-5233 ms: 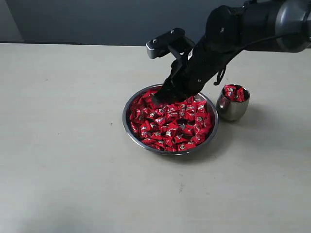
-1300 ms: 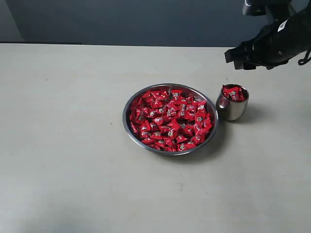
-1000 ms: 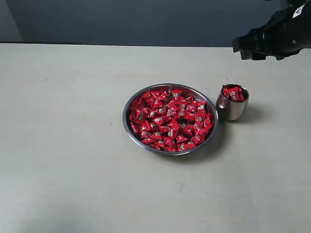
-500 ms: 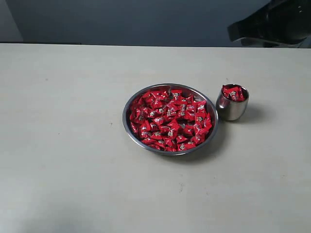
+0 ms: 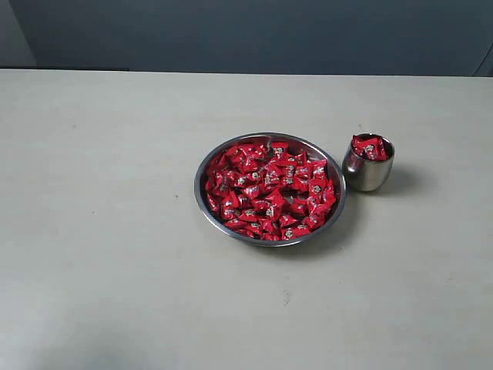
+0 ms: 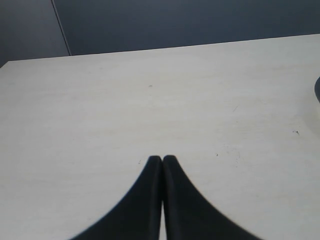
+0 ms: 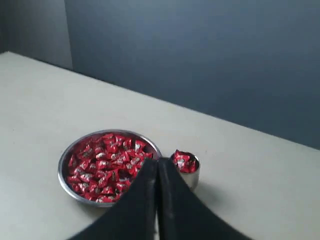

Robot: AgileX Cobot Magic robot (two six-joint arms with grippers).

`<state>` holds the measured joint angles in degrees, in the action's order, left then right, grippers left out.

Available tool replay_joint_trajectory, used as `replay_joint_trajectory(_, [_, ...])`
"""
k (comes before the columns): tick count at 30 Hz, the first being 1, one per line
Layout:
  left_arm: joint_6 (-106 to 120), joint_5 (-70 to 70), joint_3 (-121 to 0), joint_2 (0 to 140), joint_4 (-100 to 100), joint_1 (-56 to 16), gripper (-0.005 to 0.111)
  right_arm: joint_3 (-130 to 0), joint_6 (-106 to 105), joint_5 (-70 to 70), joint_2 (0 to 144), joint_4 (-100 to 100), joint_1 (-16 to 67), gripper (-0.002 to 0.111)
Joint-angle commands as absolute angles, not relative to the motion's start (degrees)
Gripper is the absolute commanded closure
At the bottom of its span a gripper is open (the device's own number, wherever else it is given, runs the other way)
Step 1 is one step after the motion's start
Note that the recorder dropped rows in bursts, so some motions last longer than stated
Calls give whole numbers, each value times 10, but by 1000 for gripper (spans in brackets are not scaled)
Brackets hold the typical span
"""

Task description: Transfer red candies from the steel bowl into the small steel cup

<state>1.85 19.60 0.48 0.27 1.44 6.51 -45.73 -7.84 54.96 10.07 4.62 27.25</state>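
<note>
- Step, as I judged it: carrying finished, the right arm drawing back to rest. The right gripper [image 7: 158,162] hung high and well back from the steel bowl [image 5: 197,193], jaws pressed together, nothing pinched.
- The left gripper [image 6: 162,159] was pressed together too, empty, over bare table [image 6: 150,100] away from the bowl.
- Neither arm showed in the exterior view.
- The red candies [image 5: 269,189] were shiny pillow-shaped wrappers with a small pale mark on each, piled loose and covering nearly the whole bowl floor.
- The small steel cup [image 5: 370,176] stood upright just beside the bowl; I couldn't tell if the rims touched. More red candies were heaped up to its rim.
- The next move likely called for no further carry, just keeping the right arm away from the bowl and cup.
- The cup looked full, so another candy could roll off.
</note>
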Motion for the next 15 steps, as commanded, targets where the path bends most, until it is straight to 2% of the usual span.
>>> replay_joint_trajectory(1, [17, 193, 0, 0, 16, 62, 106, -375, -75, 452, 18, 45, 275, 109])
replay_joint_trajectory(4, [17, 193, 0, 0, 16, 62, 106, -299, -73, 342, 5, 94, 275, 109])
replay_joint_trajectory(8, [17, 193, 0, 0, 16, 62, 106, -285, -73, 381, 5, 188, 275, 109])
replay_joint_trajectory(15, [17, 193, 0, 0, 16, 62, 106, -285, -75, 384, 5, 178, 275, 109])
